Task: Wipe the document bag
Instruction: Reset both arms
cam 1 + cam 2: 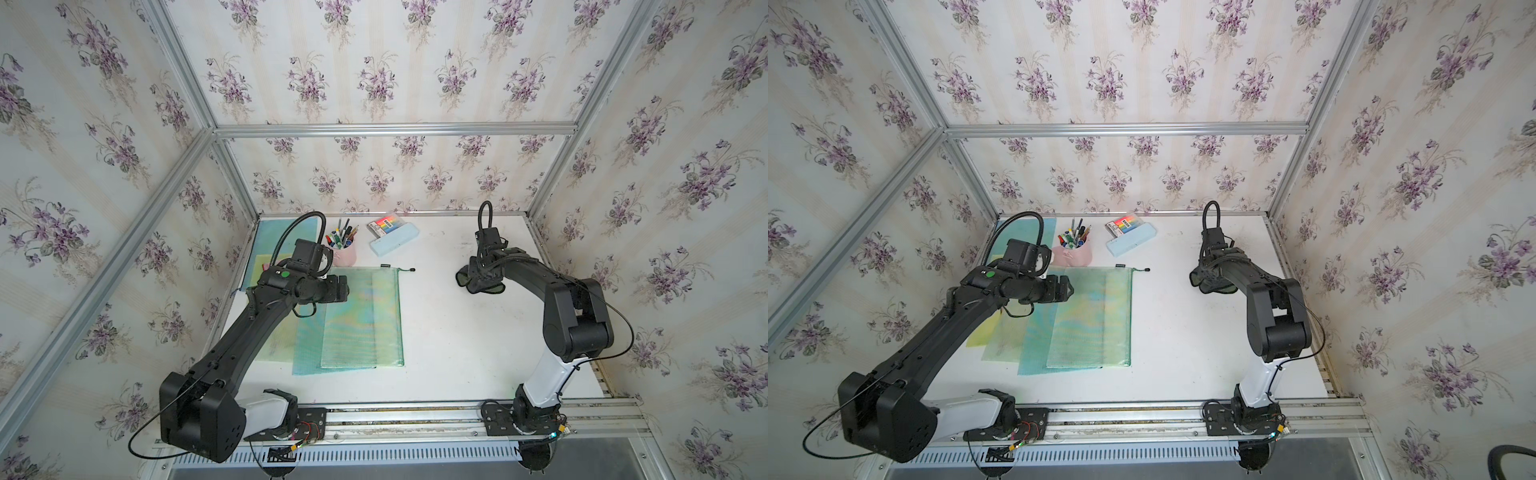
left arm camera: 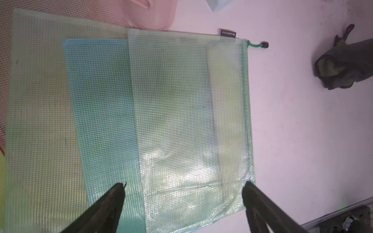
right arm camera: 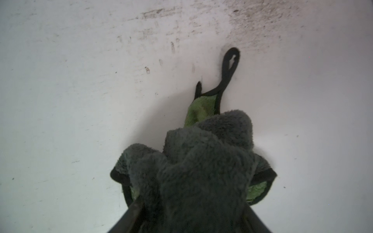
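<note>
While left tool (image 2: 184, 184) gapes, document bag (image 2: 187, 100) flat beneath

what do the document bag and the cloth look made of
Document bag: probably translucent green plastic reinforced with mesh, glossy; the grid pattern and bright glare suggest it. Cloth: seemingly plush microfibre, matte, grey with a green side; fuzzy pile shows, black trim at the edge.

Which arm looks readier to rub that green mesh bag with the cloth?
Probably the right: the cloth sits inside the right gripper, though apart from the document bag. The left gripper hangs over the bag, jaws open and empty.
</note>
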{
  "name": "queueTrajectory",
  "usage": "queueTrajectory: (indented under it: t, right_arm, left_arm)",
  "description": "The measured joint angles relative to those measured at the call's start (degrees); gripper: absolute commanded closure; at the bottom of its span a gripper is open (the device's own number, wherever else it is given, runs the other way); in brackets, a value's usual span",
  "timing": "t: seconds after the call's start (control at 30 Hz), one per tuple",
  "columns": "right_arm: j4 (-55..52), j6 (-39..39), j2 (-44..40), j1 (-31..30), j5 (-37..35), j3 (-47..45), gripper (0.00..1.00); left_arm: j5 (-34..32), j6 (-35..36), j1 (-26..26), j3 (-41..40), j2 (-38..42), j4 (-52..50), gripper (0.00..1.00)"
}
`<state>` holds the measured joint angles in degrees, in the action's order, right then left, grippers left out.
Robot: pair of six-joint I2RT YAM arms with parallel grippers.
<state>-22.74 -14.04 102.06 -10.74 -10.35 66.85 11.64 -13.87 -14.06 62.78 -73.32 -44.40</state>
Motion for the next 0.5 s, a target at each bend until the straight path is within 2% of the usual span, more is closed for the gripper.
queueTrajectory:
  t: [0.1,0.2,0.37,0.5]
  right_arm:
    - [0.31,0.70,-2.64,-0.13,1.70,-3.69,0.00]
    - [2.93,1.92,-8.04,-0.07,0.94,-7.08,0.00]
    - [16.50,3.87,-19.06,1.25,-5.79,-19.74,0.00]
    - [29.66,6.29,-18.45,3.02,-7.78,-29.24,0.00]
  left_arm:
    - [0.74,0.31,0.00,-2.91,-0.31,6.99,0.00]
    - [-0.70,0.85,0.15,-6.64,-0.66,13.00,0.00]
    - [-9.33,1.55,1.86,-10.88,-0.50,19.63,0.00]
    - [-16.26,3.28,4.92,-17.51,0.11,26.12,0.00]
